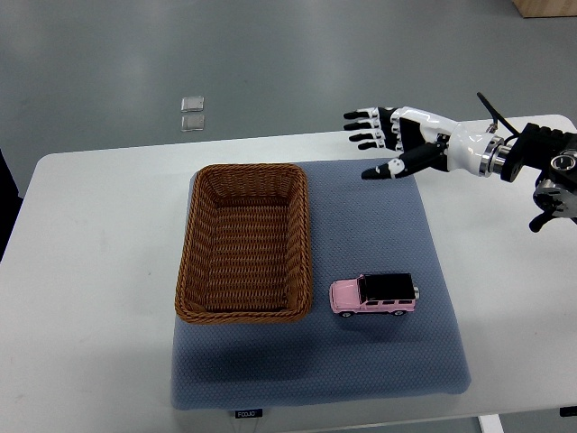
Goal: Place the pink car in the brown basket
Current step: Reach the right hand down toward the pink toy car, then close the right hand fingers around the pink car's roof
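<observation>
Pink car [373,295] with a black roof sits on its wheels on the blue-grey mat [379,361], just beside the brown basket [243,242], off that basket's near right corner and not touching it. The basket, a rectangular wicker one with nothing inside, lies on the mat's left part, and the mat covers the middle of the white tabletop [81,298]. To the basket's far right, the right robot hand [389,140] hangs over the mat's far edge, well apart from the car, its fingers spread wide and pointing toward the basket's side, its thumb lower, holding nothing. Two small clear squares [191,113] lie on the floor beyond the basket.
</observation>
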You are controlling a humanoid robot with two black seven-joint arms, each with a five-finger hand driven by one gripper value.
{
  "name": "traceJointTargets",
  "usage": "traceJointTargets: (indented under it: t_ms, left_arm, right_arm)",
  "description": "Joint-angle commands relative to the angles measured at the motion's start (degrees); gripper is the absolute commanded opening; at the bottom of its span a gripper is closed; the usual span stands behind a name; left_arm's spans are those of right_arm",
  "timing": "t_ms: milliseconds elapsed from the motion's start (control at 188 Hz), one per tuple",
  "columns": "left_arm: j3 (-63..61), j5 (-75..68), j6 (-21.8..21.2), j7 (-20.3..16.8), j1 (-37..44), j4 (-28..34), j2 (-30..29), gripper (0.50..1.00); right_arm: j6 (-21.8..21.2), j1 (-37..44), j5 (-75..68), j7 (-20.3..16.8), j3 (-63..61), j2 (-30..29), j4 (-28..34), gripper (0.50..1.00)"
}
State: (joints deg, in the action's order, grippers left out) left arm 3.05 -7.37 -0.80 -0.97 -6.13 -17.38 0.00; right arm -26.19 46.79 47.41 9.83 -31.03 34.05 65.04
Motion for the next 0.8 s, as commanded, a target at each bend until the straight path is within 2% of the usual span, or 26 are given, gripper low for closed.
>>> traceJointTargets:
  t_ms: [0, 117, 420, 648, 797]
  left_arm:
    - [-0.15, 0.07, 0.01, 0.01, -0.02, 0.15, 0.00, 1.000]
    - [-0.15, 0.07, 0.01, 0.01, -0.02, 0.15, 0.00, 1.000]
    - [-0.15, 0.07, -0.08, 0.01, 0.06, 0.15, 0.00, 1.000]
    - [-0.15, 0.07, -0.08, 0.09, 0.06, 0.24, 0.00, 1.000]
    - [-0.24, 0.07, -0.08, 0.09, 0.06, 0.24, 0.00, 1.000]
  right_arm:
    - [0.79, 1.11, 7.69, -0.17, 7.83, 5.06, 5.27, 0.907]
    - [1.05, 0.94, 11.38, -0.17, 9.85, 9.19, 11.77, 0.907]
    - [6.24, -2.14, 13.32, -2.01, 11.52, 13.14, 17.40, 0.905]
    - [9.14, -6.27, 13.41, -2.01, 11.43, 12.18, 18.02, 0.905]
    - [12.13, -8.64, 15.16, -2.01, 11.43, 9.28, 17.14, 0.905]
